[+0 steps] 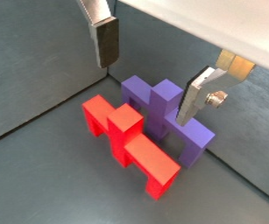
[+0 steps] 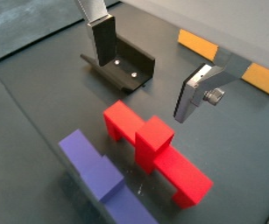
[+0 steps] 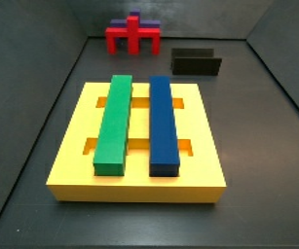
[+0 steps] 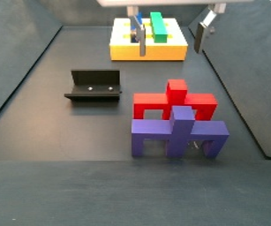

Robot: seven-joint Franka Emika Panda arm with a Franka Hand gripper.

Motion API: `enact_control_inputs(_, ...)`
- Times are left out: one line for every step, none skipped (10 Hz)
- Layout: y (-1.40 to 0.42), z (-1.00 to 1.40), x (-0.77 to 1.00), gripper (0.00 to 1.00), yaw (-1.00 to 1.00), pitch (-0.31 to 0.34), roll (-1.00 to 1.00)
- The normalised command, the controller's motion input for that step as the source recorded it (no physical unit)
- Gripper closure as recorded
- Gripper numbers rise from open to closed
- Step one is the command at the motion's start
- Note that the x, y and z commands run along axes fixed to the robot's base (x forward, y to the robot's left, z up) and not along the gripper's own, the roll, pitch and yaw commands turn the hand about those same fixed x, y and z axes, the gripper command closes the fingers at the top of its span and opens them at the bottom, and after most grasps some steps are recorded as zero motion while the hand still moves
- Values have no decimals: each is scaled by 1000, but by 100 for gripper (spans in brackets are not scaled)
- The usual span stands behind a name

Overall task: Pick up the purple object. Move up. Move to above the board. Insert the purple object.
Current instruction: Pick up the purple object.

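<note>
Purple object (image 4: 179, 134) stands on the floor a small gap away from the red piece (image 4: 173, 100), well apart from the board (image 3: 138, 160). Above them hangs the gripper (image 1: 148, 74), fingers (image 1: 105, 42) spread wide, holding and touching nothing.

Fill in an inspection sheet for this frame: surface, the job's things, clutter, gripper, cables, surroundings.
Surface: dark grey floor, bare apart from the pieces listed.
Job's things: purple object stands upright on the floor, not yet picked up. Yellow board lies apart from it, with a green bar and a blue bar already in its slots.
Clutter: red piece stands close beside the purple object, with a small gap between them. Black fixture stands off to one side.
Gripper: gripper open, above the purple object, holding nothing; fingers clear of the block.
Cables: nothing seen.
Surroundings: dark walls around the floor; nothing else seen.
</note>
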Motion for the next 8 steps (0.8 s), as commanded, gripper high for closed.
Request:
enact_control_inputs(34,-40,0,0,0,-4,0)
enact_control_inputs(151,-63,-34,0,-43,-7,3)
enact_control_inputs(346,-154,-6,0,-49,0,0)
enact_control_inputs(397,-91,-11,0,-77,0,0)
enact_control_inputs(514,-94,-14,0,-74,0,6)
enact_control_inputs(623,-189,0,0,-149,0,14)
enact_control_inputs(514,-303,0,0,-154,0,64)
enact_control_inputs(277,-511,0,0,-77,-9,23)
